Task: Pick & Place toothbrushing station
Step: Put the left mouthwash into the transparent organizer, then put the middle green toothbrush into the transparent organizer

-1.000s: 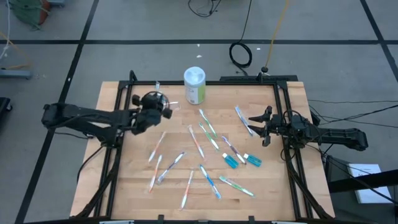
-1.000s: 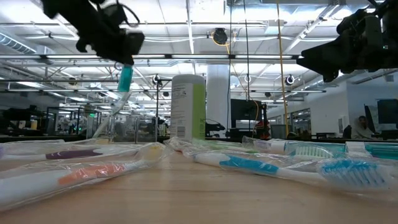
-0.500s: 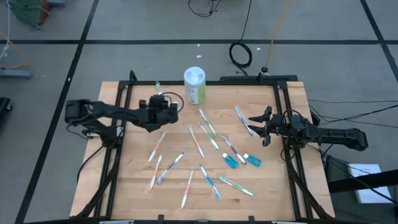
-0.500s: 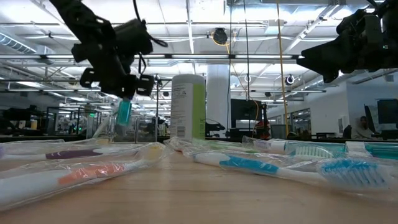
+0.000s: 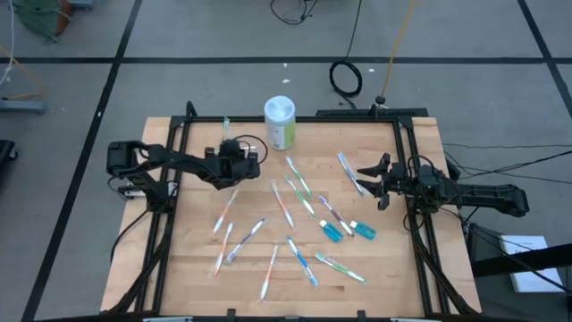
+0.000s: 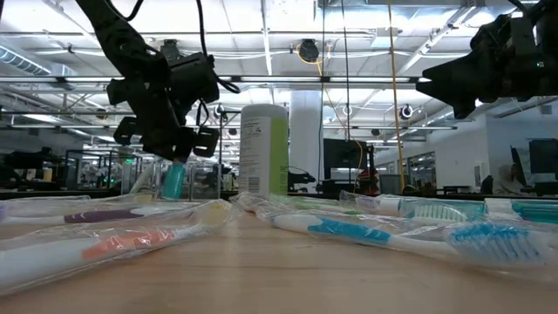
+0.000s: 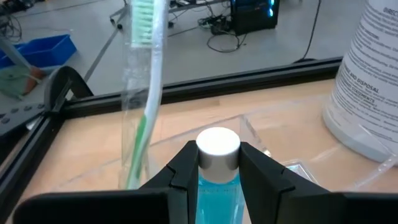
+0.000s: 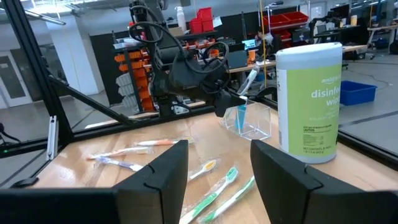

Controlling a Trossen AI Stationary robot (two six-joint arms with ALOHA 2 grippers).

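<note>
We found left gripper (image 7: 217, 163) clamped on blue tube (image 7: 217, 186), tube upright, cap up, lowered into clear cup (image 8: 247, 122) holding one toothbrush (image 7: 146, 93). Right gripper (image 5: 368, 182) open, empty, well apart.

The left arm reaches in from the table's left edge (image 5: 152, 179), its wrist bent downward, and the left gripper (image 7: 218, 163) hangs low near the table's far left corner, fingers (image 7: 186, 167) clamped on a blue tube (image 7: 217, 180). The right arm lies level along the table's right edge, the right gripper (image 5: 365, 182) raised with fingers spread, holding nothing.
</note>
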